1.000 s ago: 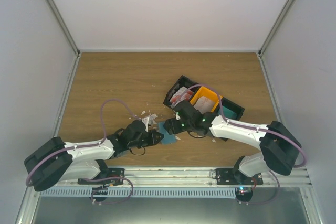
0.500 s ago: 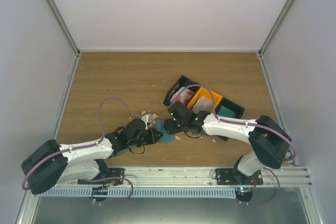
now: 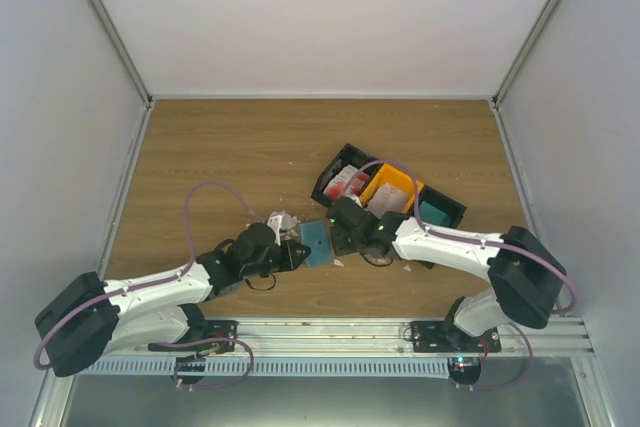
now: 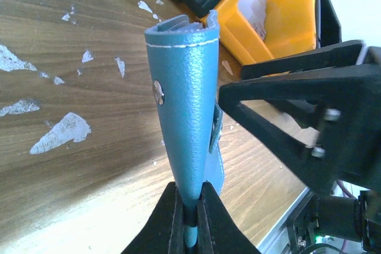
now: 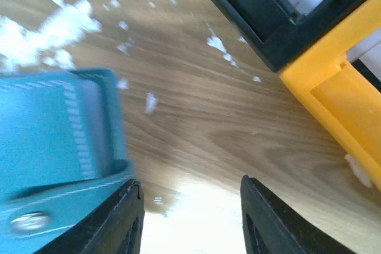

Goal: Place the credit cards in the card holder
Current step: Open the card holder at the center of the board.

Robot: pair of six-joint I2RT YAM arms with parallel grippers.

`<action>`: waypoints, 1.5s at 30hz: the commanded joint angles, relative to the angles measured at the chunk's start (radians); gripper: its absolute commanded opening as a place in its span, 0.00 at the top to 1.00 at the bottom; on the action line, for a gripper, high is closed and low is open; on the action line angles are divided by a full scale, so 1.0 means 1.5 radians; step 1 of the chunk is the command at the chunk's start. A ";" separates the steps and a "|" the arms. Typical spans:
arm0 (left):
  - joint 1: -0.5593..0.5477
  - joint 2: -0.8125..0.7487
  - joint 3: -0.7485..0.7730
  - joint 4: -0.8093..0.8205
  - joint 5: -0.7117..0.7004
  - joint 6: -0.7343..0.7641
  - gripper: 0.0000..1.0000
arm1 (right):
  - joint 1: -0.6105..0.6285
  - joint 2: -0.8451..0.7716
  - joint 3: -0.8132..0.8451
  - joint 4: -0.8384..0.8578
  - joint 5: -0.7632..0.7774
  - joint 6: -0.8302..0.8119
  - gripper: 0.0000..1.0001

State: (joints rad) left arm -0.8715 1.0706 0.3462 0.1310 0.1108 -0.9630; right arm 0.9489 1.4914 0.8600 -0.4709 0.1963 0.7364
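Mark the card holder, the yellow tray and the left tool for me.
card holder [image 4: 186, 87], left wrist view, blue outer cover.
yellow tray [image 4: 292, 4], left wrist view, inner wall.
left tool [image 4: 189, 193], left wrist view, between its fingertips.

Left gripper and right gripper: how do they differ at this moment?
The left gripper has its jaws shut on the blue-teal folding card holder; the right gripper has its jaws open, with only the wooden table between them. The left gripper grips the card holder by one end; the right gripper holds nothing, and the card holder lies beside one of its fingers. Both are black, low over the table and close to the card holder.
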 commanded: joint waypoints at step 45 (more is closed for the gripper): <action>0.007 -0.001 0.032 0.025 0.011 0.042 1.00 | 0.002 -0.081 -0.105 0.149 -0.075 0.041 0.70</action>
State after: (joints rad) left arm -0.8677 1.0870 0.3729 0.1295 0.1230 -0.9230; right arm 0.9527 1.3422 0.7456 -0.3374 0.0906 0.7532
